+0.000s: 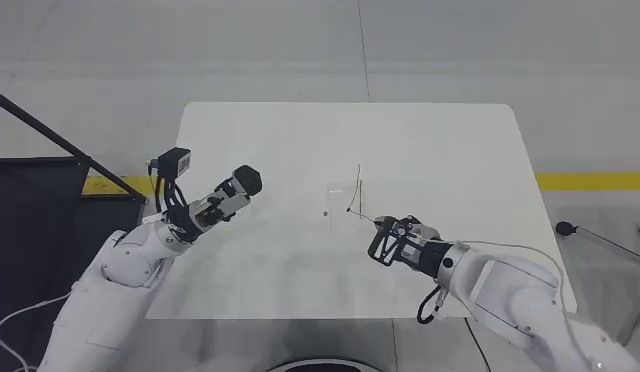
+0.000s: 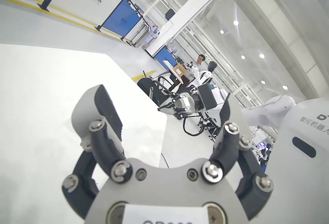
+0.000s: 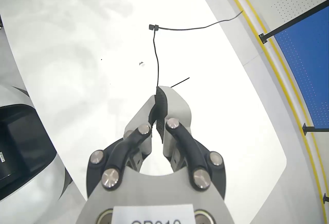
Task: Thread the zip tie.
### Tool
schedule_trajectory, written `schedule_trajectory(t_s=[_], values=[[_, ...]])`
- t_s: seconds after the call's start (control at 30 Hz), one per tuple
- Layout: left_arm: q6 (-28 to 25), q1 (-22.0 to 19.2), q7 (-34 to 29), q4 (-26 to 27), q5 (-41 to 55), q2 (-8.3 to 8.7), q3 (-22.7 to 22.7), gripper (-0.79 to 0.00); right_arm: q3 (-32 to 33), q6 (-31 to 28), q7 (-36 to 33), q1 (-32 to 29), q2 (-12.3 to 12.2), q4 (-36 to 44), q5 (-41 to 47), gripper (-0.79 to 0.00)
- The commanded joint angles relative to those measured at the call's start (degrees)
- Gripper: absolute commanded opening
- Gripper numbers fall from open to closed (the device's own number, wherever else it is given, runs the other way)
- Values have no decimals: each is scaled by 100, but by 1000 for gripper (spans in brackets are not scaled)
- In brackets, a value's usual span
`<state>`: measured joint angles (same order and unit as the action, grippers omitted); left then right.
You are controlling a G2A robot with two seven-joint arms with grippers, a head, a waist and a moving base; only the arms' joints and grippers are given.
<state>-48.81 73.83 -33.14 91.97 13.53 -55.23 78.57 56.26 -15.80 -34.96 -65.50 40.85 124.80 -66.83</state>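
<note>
**Zip tie pinched by right gripper, left gripper spread and well apart**

The zip tie [image 3: 156, 55] is held above the white table [image 1: 450, 142], with one stretch of its strap pinched between the pressed-together jaws of the right gripper [image 3: 158, 92]. From those fingertips the strap runs straight ahead to the head [image 3: 153, 27], where a sharp bend is made. The remaining length trails off sideways toward the table's far edge. A separate thin black strip is seen on the table past the closed fingers. Whether the strap has already been passed through the head cannot be told.

In the top view the head is placed between the two grippers, close to the right gripper [image 1: 382, 240] and well apart from the left gripper [image 1: 248, 180]. The left gripper [image 2: 164, 95] is held above the table with its jaws spread and nothing between them, and it is faced across toward the other arm.

The coming move is judged to turn on the head and free tail being carried in toward the middle of the table by the right gripper. A small dark speck [image 3: 140, 63] lies on the table near the strap.
</note>
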Motion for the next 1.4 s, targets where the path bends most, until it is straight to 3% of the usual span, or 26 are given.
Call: schedule_trajectory(t_s=[0.0, 0.1, 0.27, 0.53, 0.7, 1.0, 1.2, 1.37], values=[[0, 0, 0, 0, 0, 0, 0, 0, 0, 0, 0, 0, 0, 0, 0, -785], [0, 0, 0, 0, 0, 0, 0, 0, -18, -8, -107, -19, 6, 1, -233, -785], [0, 0, 0, 0, 0, 0, 0, 0, -385, 193, -1237, 117, 114, 406, -1158, -785], [0, 0, 0, 0, 0, 0, 0, 0, -1472, 50, -2830, 1006, 572, 287, -2065, -785], [0, 0, 0, 0, 0, 0, 0, 0, -2404, -123, -3656, 1882, 1130, -361, -2059, -785], [0, 0, 0, 0, 0, 0, 0, 0, -3562, 282, -5304, 3039, 2257, -1616, -2034, -785], [0, 0, 0, 0, 0, 0, 0, 0, -3904, 448, -5304, 3470, 2916, -2699, -1970, -785], [0, 0, 0, 0, 0, 0, 0, 0, -4055, 576, -5304, 3643, 3303, -3410, -2031, -785]])
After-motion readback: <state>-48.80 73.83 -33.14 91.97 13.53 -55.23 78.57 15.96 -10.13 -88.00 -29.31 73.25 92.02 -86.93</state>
